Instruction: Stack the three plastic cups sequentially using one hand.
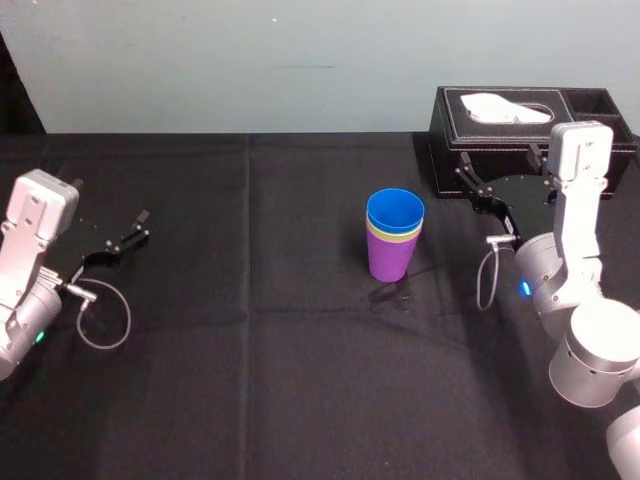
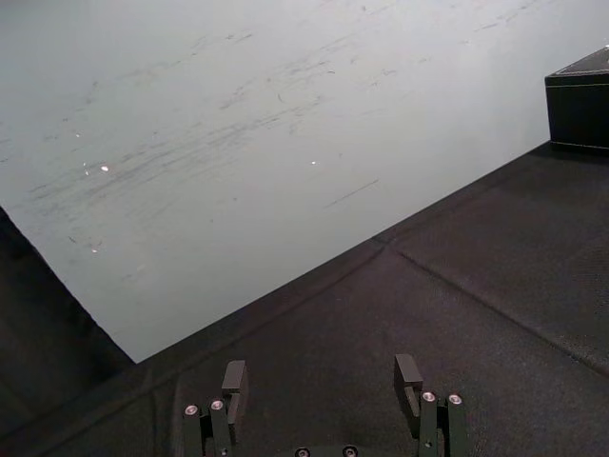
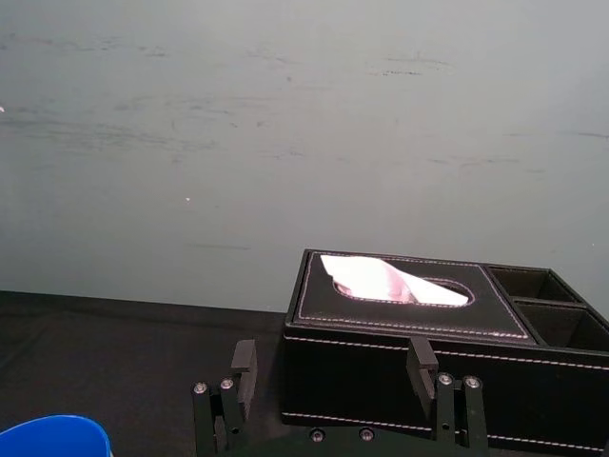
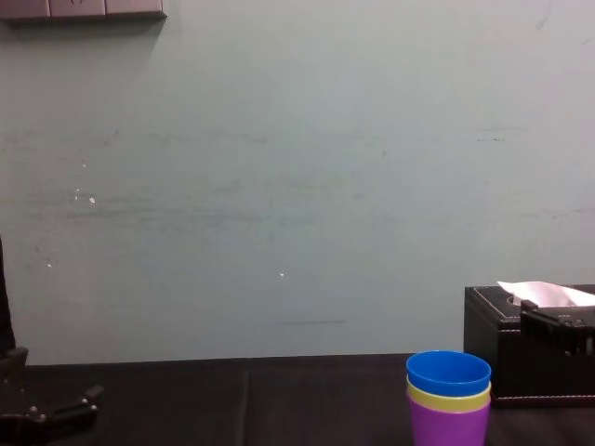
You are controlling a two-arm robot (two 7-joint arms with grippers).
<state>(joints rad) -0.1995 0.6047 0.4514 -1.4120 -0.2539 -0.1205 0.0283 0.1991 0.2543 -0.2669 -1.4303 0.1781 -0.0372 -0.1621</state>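
The three plastic cups stand nested in one upright stack at the middle of the black table: the purple cup [image 1: 388, 260] at the bottom, the yellow-green cup [image 1: 395, 237] in it, the blue cup [image 1: 395, 212] on top. The chest view shows the same order, blue cup [image 4: 448, 372] over yellow-green cup [image 4: 448, 400] over purple cup [image 4: 448, 424]. My right gripper [image 1: 500, 168] hovers to the right of the stack, apart from it, open and empty, facing the wall [image 3: 331, 367]. The blue cup's rim [image 3: 52, 436] shows in the right wrist view. My left gripper [image 1: 110, 205] rests far left, open [image 2: 321, 376].
A black tissue box [image 1: 520, 125] with a white tissue stands at the back right, just beyond my right gripper [image 3: 409, 324]. A pale wall runs along the table's far edge. Black cloth covers the table [image 1: 250, 350] around the stack.
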